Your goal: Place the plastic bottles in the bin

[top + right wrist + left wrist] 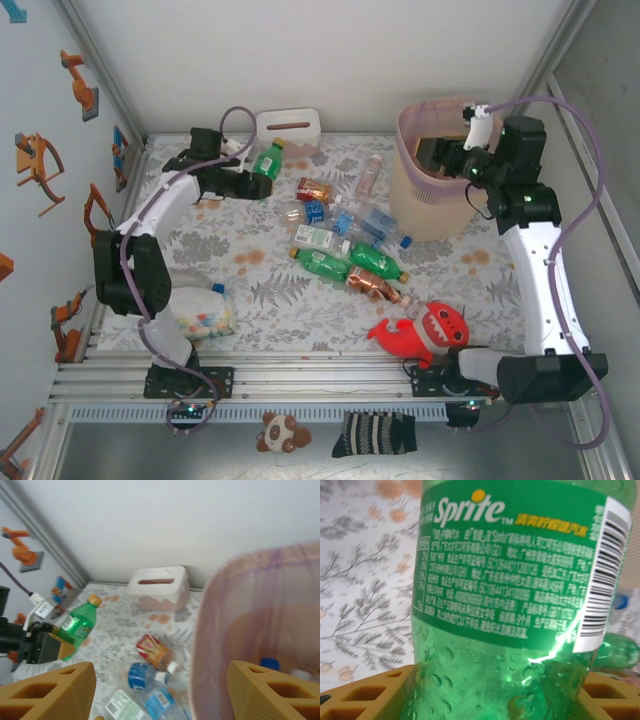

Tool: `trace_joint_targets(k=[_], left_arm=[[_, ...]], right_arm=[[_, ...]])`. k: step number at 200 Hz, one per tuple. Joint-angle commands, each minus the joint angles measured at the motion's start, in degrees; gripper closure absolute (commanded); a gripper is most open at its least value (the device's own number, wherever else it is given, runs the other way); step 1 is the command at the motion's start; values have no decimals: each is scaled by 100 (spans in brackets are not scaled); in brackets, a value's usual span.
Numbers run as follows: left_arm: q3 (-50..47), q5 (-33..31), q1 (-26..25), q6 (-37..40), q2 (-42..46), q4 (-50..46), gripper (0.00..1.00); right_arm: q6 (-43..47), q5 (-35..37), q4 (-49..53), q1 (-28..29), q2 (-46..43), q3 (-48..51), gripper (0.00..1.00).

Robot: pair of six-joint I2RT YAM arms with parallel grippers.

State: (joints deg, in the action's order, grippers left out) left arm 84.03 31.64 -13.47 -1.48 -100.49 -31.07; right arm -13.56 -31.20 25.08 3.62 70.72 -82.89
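Note:
My left gripper (246, 181) (490, 697) is shut on the lower body of a green Sprite bottle (268, 160) (510, 580) (77, 622) and holds it tilted above the table at the back left. Several more plastic bottles (340, 235) (142, 675) lie in a loose heap at the table's middle, clear, green and brown. The beige bin (430, 205) (260, 625) with its pink liner stands at the back right. A blue cap (270, 664) shows inside it. My right gripper (440, 155) (160, 695) hangs open over the bin's left rim with nothing between its fingers.
A white box with a slot (288, 128) (157, 587) sits against the back wall. A red plush shark (420, 333) lies front right, a clear bag of pastel bits (203, 312) front left. A striped sock (373, 433) and a small plush toy (282, 432) lie below the rail.

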Motion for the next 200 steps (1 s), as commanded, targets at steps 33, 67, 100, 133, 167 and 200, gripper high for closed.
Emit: trace_joint_targets(k=[33, 67, 100, 133, 167, 200], left_arm=[[-707, 1601, -185, -1012, 961, 1989, 47], [-909, 2010, -444, -1281, 1513, 2824, 48], [-964, 2151, -696, -1327, 1977, 3248, 48], [-1156, 2229, -1007, -1584, 2331, 4019, 48], [-1134, 2242, -1314, -1563, 2569, 4286, 48], [-1151, 2110, -1519, -1437, 2762, 4323, 48]], right_arm=[[-496, -1250, -1639, 392, -165, 236, 30], [-485, -1591, -2186, 851, -175, 265, 29], [-448, -1674, -2614, 1325, -138, 191, 26], [-514, -1653, -3007, 1740, -17, 51, 25], [-459, -1802, -3463, 2225, 141, -31, 23], [-262, -1576, -3440, 2633, 340, -237, 19]])
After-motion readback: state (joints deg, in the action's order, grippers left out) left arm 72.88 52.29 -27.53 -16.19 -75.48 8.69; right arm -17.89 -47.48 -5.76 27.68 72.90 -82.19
